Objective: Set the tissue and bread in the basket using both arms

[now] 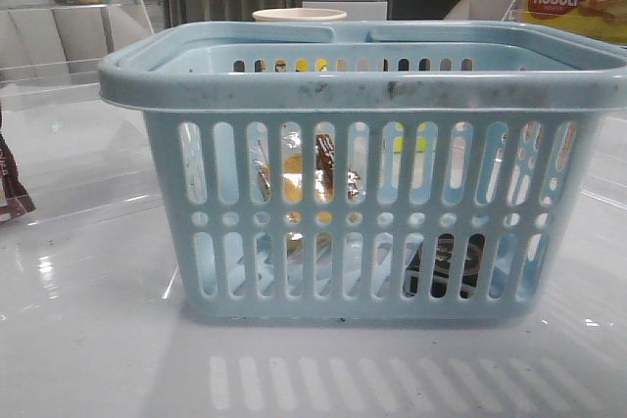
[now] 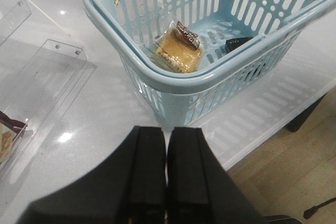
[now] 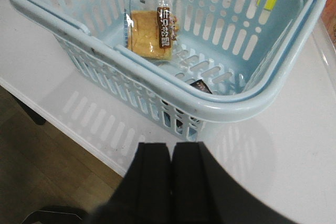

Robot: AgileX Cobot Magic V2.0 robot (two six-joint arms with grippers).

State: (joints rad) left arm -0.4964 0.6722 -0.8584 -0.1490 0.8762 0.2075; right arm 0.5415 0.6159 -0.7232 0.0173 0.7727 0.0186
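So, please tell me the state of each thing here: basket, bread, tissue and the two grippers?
basket: upright on the white table, holding both items.
bread: inside the basket, lying on its floor, still wrapped.
tissue: inside the basket, low against a wall, mostly hidden by the rim.
left gripper: shut, empty, outside the basket.
right gripper: shut, empty, outside the basket.

The basket stands open-topped; bread leans against one wall, tissue lies low by another, floor between bare. White counter around it is clear; acrylic stands crowd the left.
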